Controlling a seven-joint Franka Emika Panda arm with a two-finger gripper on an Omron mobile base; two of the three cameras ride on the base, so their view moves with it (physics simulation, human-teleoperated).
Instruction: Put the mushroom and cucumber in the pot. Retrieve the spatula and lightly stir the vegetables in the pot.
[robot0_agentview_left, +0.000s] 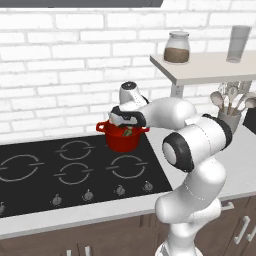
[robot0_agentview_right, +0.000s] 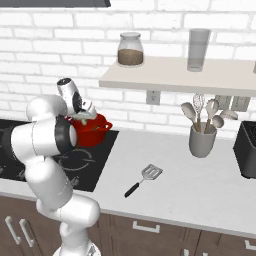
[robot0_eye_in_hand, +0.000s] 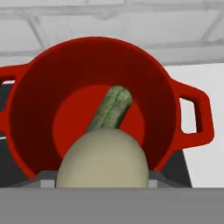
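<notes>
The red pot (robot0_agentview_left: 121, 140) (robot0_agentview_right: 93, 131) (robot0_eye_in_hand: 39, 87) stands on the back right burner of the cooktop. The green cucumber (robot0_eye_in_hand: 112, 106) lies tilted inside it on the bottom. My gripper (robot0_eye_in_hand: 102, 180) (robot0_agentview_left: 127, 125) (robot0_agentview_right: 83, 116) hovers just above the pot's rim, pointing down into it. It is shut on the pale beige mushroom (robot0_eye_in_hand: 103, 159) (robot0_agentview_right: 84, 118), which hangs over the pot's opening. The spatula (robot0_agentview_right: 143, 180), black-handled with a slotted metal blade, lies on the counter right of the cooktop.
The black cooktop (robot0_agentview_left: 75, 170) has knobs along its front. A grey utensil cup (robot0_agentview_right: 202, 141) (robot0_agentview_left: 229, 120) stands at the back of the counter. A jar (robot0_agentview_right: 130, 49) and a glass (robot0_agentview_right: 198, 49) sit on the shelf above. A black appliance (robot0_agentview_right: 247, 150) is at far right.
</notes>
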